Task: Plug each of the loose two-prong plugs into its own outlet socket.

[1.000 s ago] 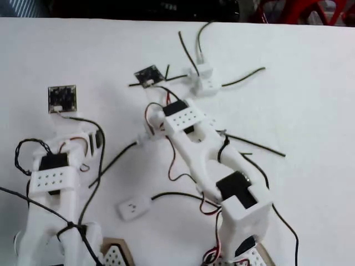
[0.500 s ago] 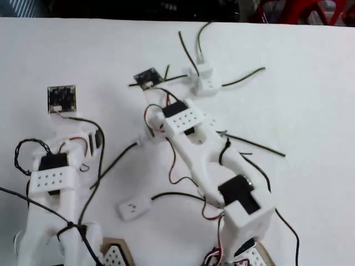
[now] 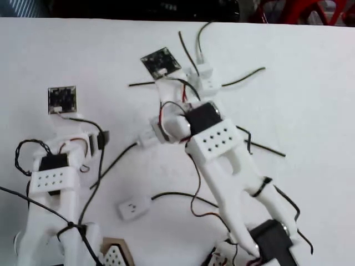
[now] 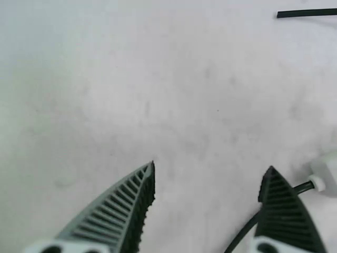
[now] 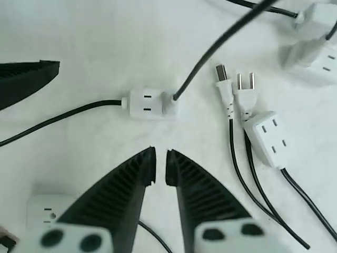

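Note:
A white two-slot socket (image 5: 149,103) on a black cable lies just beyond my right gripper (image 5: 159,153), which is shut with nothing in it. Two loose two-prong plugs (image 5: 221,79) (image 5: 244,84) lie side by side near a larger white outlet block (image 5: 271,134). Another outlet block (image 5: 46,211) sits close to the gripper's base, and it also lies at the front of the table (image 3: 133,208). My left gripper (image 4: 210,169) hangs open over bare table, with a white cable end (image 4: 326,171) just outside one finger.
More white connectors and black cables (image 3: 202,77) cluster at the back centre. The left gripper's dark fingertip (image 5: 26,79) shows off to the side of the two-slot socket. Loose black wires (image 3: 260,147) trail across the table to the right.
The right arm has risen and lifted its wrist, so its camera board sits farther back. The left arm has stayed put.

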You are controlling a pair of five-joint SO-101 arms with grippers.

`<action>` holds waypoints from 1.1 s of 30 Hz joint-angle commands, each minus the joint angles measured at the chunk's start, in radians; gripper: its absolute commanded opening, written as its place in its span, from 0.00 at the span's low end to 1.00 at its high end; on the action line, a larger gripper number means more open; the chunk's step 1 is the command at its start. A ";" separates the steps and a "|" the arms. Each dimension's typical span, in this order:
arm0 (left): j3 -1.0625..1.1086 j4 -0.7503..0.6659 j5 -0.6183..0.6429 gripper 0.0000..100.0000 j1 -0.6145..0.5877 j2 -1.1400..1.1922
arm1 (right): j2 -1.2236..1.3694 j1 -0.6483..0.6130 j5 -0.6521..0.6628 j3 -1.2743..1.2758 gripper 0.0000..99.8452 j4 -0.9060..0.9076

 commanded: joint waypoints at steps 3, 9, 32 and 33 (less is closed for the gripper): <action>0.009 -0.026 0.002 0.32 0.013 -0.028 | -0.104 -0.002 0.009 0.150 0.02 -0.067; 0.015 -0.020 -0.084 0.34 0.108 -0.030 | -0.139 0.036 0.003 0.382 0.02 -0.354; -0.548 0.115 -0.404 0.40 0.390 0.651 | -0.128 0.444 0.002 0.600 0.02 -0.799; -0.594 0.117 -0.404 0.40 0.386 0.708 | -0.128 0.444 0.002 0.600 0.02 -0.799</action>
